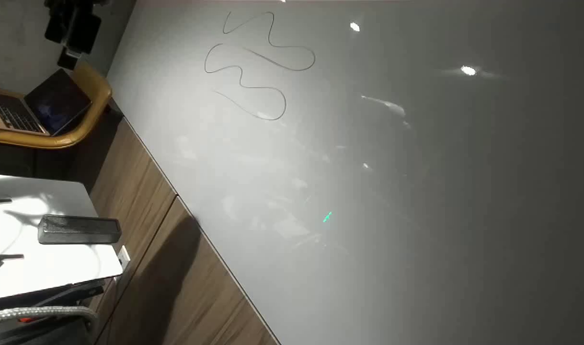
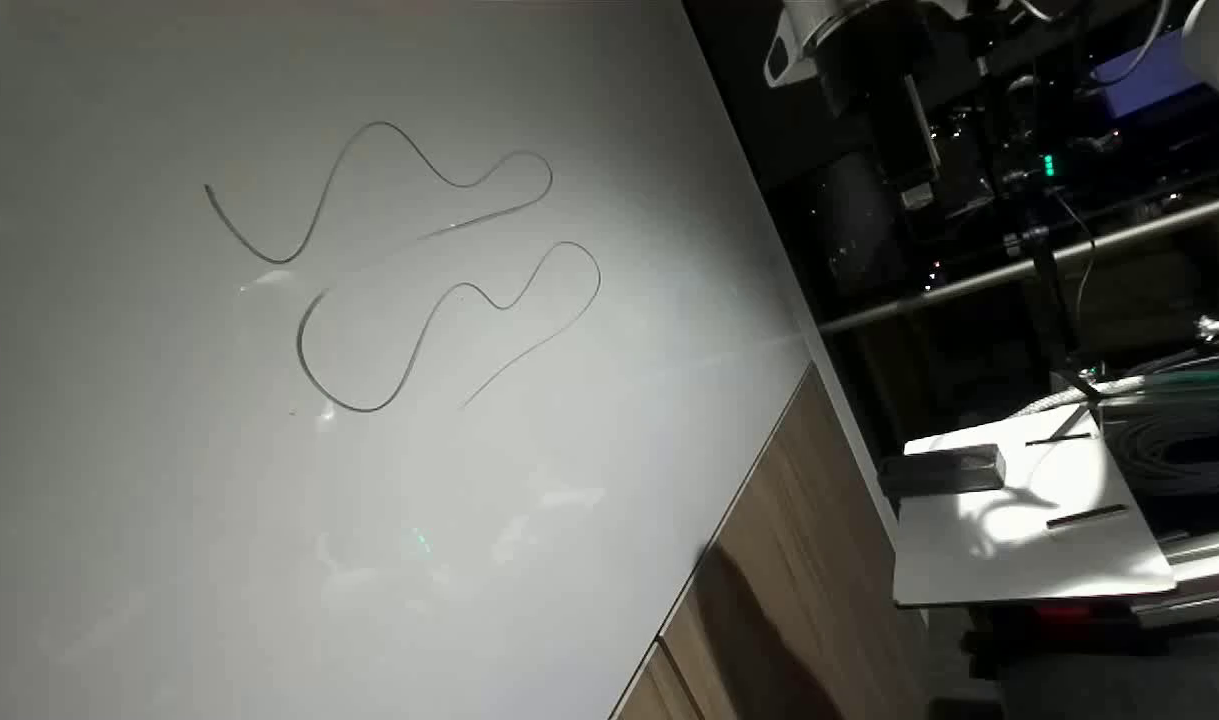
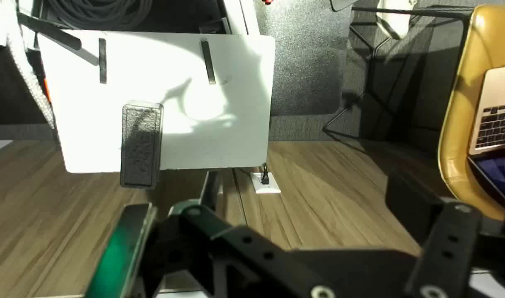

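My gripper (image 3: 308, 198) is open in the wrist view, with one dark finger at the lower middle and the other at the right. Nothing shows between the fingers. Beyond them are a wood-grain panel and a small white socket plate (image 3: 265, 182) with a black plug. A dark rectangular block (image 3: 141, 145) lies on a white board (image 3: 235, 145) and sticks out past its edge, apart from the gripper. The block also shows in both exterior views (image 1: 79, 230) (image 2: 944, 470). In an exterior view, a white arm part with a dark end (image 2: 889, 90) is at the top; its finger state is unclear.
A glossy whiteboard (image 1: 440, 215) with wavy dark lines (image 1: 282, 103) fills much of both exterior views. It borders the wood panels (image 1: 215, 287). A yellow chair (image 3: 455, 136) holds an open laptop (image 3: 496, 111). A braided cable hose (image 3: 28, 78) runs beside the white board.
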Robot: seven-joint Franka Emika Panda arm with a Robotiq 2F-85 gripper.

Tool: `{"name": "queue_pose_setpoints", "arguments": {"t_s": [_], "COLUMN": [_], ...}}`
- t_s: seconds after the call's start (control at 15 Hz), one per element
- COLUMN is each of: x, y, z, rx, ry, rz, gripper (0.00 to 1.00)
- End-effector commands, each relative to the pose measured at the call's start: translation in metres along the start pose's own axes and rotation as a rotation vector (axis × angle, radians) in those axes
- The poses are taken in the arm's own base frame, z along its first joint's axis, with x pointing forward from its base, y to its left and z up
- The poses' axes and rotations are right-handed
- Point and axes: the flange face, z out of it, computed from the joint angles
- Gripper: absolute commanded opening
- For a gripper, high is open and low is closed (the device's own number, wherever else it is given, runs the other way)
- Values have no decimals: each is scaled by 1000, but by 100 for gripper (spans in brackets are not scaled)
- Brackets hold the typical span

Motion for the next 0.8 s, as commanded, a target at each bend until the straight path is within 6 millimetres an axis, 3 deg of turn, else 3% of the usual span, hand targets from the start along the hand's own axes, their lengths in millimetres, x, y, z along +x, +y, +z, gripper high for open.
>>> {"name": "queue_pose_setpoints", "arguments": {"t_s": [0.0,0.47,0.73], "x": [0,4,16], "y": [0,6,38], "z": [-1,-1,3], "rx": [0,-9,-56], "ry": [0,6,10], "rz": [0,-1,-19], "gripper": [100,100,100]}}
